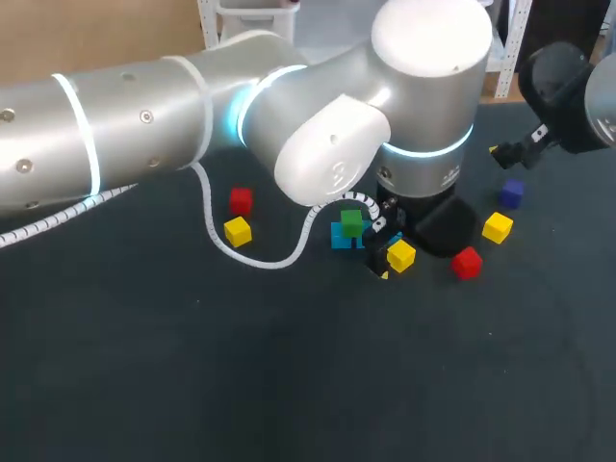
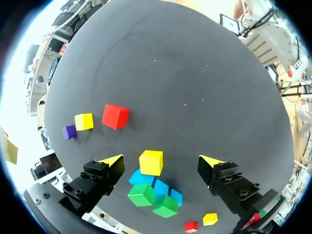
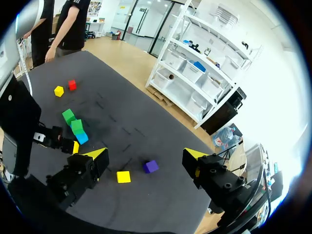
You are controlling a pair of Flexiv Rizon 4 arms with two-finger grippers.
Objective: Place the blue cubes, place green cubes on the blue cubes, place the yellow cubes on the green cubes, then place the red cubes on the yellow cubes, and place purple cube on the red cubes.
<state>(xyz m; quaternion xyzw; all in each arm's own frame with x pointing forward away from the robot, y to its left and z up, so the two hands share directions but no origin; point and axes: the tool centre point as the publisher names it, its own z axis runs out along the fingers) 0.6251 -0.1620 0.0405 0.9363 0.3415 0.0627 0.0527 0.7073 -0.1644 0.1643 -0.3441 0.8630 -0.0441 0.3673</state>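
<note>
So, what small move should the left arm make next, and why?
Probably lower and close the left fingers on the yellow cube: it sits between them, untouched, and the green cubes already rest on the blue cubes.

**Pale shells, lit rings, black fingers**

Our left arm [image 1: 144,125] is a thick silver-white tube with rounded white joint caps, small round screws [image 1: 146,116] and glowing pale-blue rings [image 1: 428,150]. A white coiled cable [image 1: 279,264] loops off it. Our right arm [image 1: 568,87] shows rounded black housing. The left gripper [image 2: 162,161] and right gripper [image 3: 146,154] have blocky, bolted black fingers [image 2: 87,185] with yellow tips.
</note>
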